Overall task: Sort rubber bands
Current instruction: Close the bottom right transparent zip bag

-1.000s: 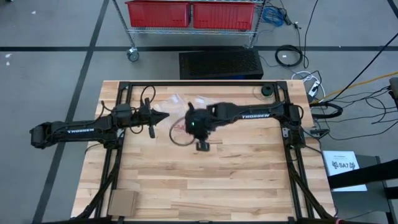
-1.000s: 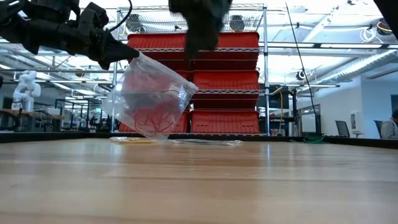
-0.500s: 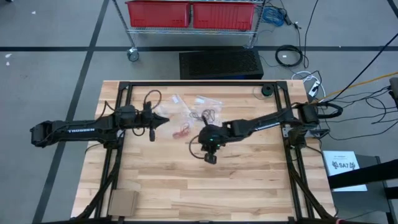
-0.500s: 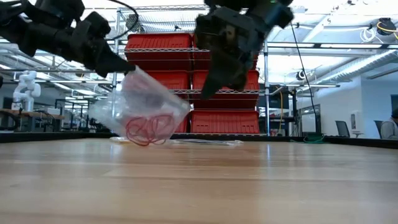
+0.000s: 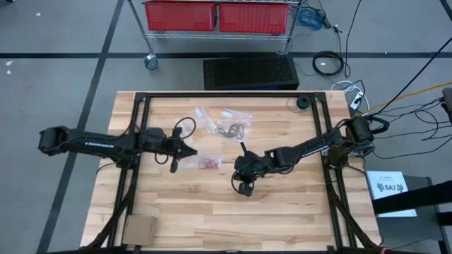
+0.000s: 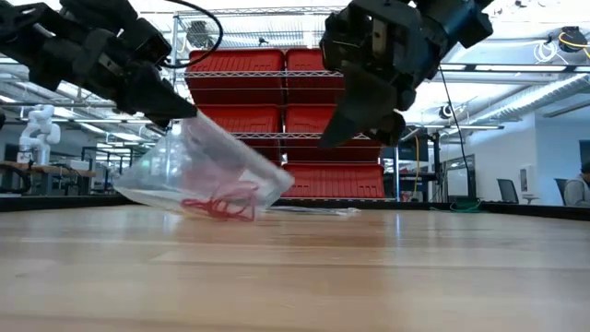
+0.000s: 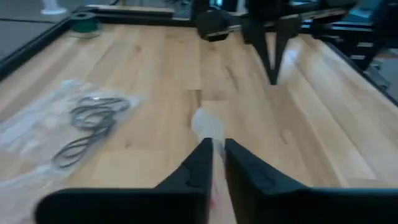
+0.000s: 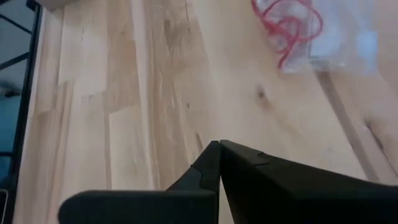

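My left gripper (image 5: 191,152) is starting to open on a clear plastic bag (image 5: 205,162) with red rubber bands (image 5: 207,164) inside, gathered at its lower end (image 6: 226,203). The bag slants down from the fingers (image 6: 189,112), and its lower end rests on the table. My right gripper (image 5: 242,148) is shut. It hovers just right of the bag, above the table (image 6: 330,140), touching nothing. Its wrist view shows the red bands (image 8: 287,25) in the bag (image 8: 336,37) ahead of its fingertips (image 8: 219,144). My left gripper has the clear bag's upper edge (image 7: 206,123) between its two fingers, coming from the table's left and slanting down. The bag hangs tilted below the fingertips (image 6: 189,112) with its bottom end (image 6: 212,198) on the table. Whether it has one layer or both cannot be seen.
A second clear bag with black rubber bands (image 5: 229,131) (image 7: 84,124) lies flat farther back, with another clear bag (image 5: 201,114) beside it. A round roll (image 5: 303,102) sits near the far right corner and a cardboard piece (image 5: 139,229) at the near left. The near half is bare wood.
My right gripper has drawn away from the bag toward the near edge and the right, coming down lower. My left gripper has moved down and a little toward the near edge. The bag has gone from hanging to leaning on the table, and the red bands have dropped to its bottom.
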